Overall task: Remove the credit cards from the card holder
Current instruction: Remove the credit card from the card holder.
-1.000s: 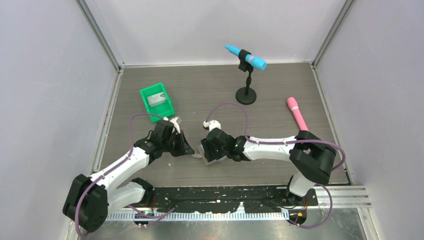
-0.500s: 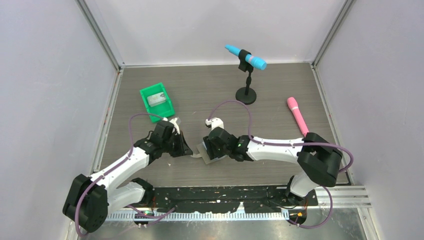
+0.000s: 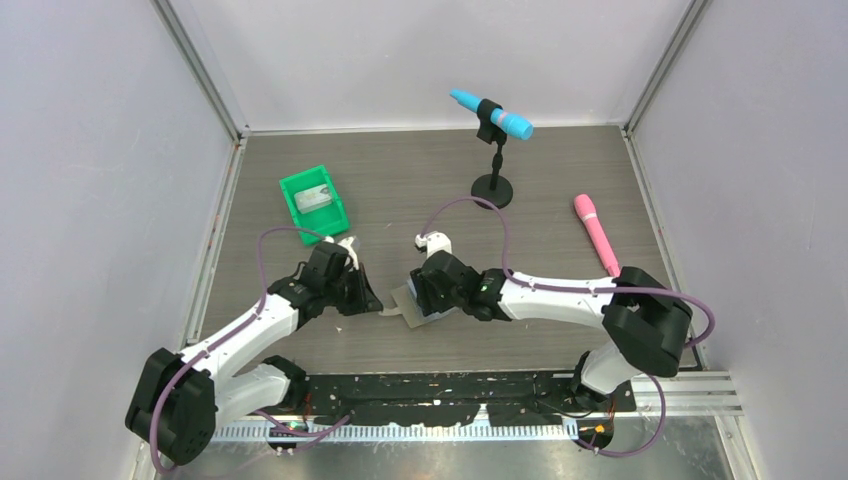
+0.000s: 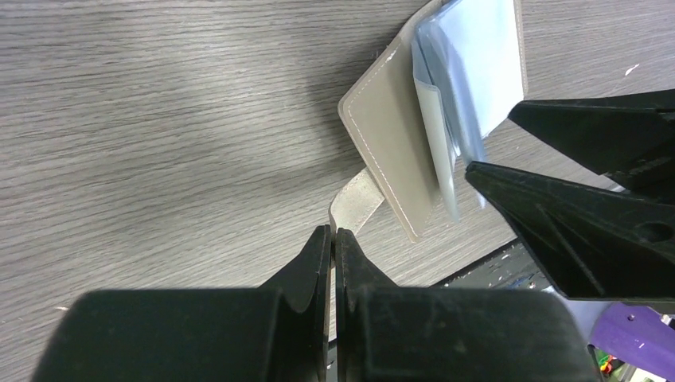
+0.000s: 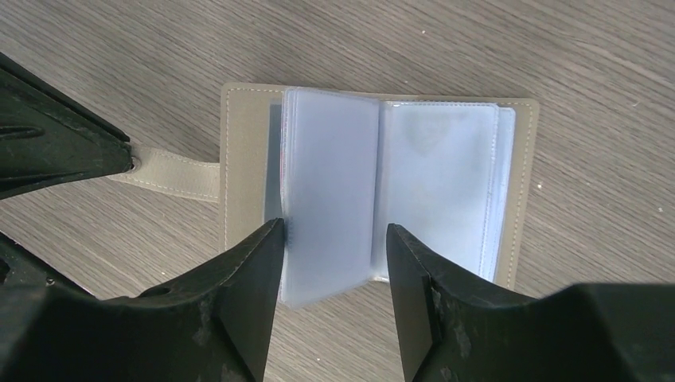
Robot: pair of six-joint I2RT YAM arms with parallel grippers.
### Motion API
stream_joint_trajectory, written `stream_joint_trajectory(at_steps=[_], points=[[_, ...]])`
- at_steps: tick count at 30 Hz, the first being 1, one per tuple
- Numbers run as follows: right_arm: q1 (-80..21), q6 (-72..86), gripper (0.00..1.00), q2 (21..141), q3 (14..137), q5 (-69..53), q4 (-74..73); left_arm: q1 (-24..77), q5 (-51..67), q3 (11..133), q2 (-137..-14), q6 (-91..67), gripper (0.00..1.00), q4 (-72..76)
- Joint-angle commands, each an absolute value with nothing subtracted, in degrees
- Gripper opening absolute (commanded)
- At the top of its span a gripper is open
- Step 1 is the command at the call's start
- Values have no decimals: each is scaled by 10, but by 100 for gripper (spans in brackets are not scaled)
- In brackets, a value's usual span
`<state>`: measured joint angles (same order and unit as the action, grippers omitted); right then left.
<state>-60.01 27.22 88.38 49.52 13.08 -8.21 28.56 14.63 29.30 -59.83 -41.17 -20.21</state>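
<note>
Left jaws (image 4: 333, 232) pinched shut on tab (image 4: 356, 203). Right jaws (image 5: 334, 229) half-open, straddling one cloudy sleeve (image 5: 328, 191), not closed on it. Card holder (image 5: 239, 151) lies open beneath us, spine along right jaws' reach, mid near edge of worktop (image 3: 560, 170). We cannot make out credit cards. Since earlier frame: right jaws slightly narrower, holder dragged leftward.

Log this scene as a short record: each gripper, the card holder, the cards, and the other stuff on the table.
left gripper: shut on the tab of the card holder
right gripper: open, fingers either side of one clear sleeve
card holder: open on the table, sleeves up
credit cards: none clearly visible; sleeves too cloudy
other: green bin holding a grey item; blue microphone on a stand; pink microphone lying flat
</note>
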Motion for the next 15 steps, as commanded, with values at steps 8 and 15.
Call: stream_joint_trajectory(at_steps=[8, 15], points=[[-562, 245, 52, 841, 464, 117, -76, 287, 119, 305, -606, -385, 0, -230], [-531, 256, 48, 841, 432, 50, -33, 287, 80, 334, -618, -373, 0, -261]])
